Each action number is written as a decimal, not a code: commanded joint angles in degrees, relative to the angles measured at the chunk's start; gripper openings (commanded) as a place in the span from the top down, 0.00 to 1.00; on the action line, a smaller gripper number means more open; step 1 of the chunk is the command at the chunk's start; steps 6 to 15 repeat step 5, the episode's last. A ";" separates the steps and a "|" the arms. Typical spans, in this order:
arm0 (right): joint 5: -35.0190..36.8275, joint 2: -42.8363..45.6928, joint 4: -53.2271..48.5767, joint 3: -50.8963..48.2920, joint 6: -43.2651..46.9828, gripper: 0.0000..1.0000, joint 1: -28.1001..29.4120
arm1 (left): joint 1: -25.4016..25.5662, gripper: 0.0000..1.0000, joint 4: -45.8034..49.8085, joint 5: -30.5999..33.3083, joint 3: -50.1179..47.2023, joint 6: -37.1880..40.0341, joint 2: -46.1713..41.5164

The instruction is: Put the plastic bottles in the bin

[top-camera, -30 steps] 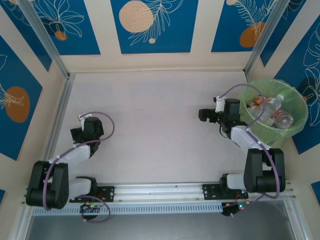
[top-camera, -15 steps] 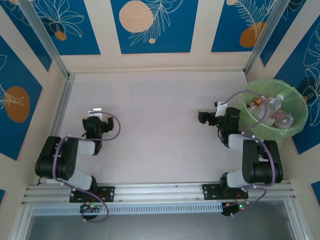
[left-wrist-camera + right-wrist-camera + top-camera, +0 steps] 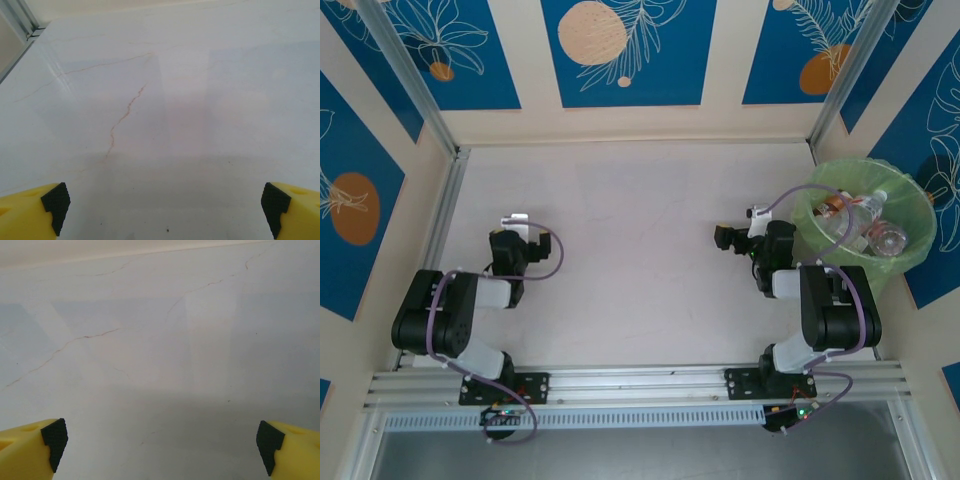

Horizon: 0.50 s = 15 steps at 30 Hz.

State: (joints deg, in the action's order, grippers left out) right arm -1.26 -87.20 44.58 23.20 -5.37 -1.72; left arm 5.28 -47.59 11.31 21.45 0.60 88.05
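Note:
The bin (image 3: 910, 248), round and lined with a light-green bag, stands at the table's right edge. Several clear plastic bottles (image 3: 868, 214) lie inside it, one with a white cap. My right gripper (image 3: 732, 238) hangs just left of the bin, low over the white table. In the right wrist view that gripper (image 3: 162, 446) is open, with bare table between its yellow fingers (image 3: 30, 450). My left gripper (image 3: 512, 246) sits at the left side of the table. The left wrist view shows it (image 3: 165, 209) open too, with nothing between its black pads (image 3: 55, 205).
The white table (image 3: 630, 220) has thin brown hairline marks. A metal rail (image 3: 440, 220) runs along its left edge, and blue patterned walls close in the back and sides. Both arm bases are bolted to the near rail (image 3: 640, 380).
Both arms have moved a little. The left gripper shifted a little right and away from me; the right gripper stayed beside the bin. Both stayed open.

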 commanded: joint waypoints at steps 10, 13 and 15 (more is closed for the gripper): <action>1.08 -0.02 1.70 0.67 -0.16 0.01 0.32 | -0.24 0.00 -1.07 -1.87 0.98 0.89 -0.24; 1.08 -0.02 1.70 0.67 -0.16 0.01 0.32 | -0.24 0.00 -1.07 -1.87 0.98 0.89 -0.24; 1.08 -0.02 1.70 0.67 -0.16 0.01 0.32 | -0.24 0.00 -1.07 -1.87 0.98 0.89 -0.24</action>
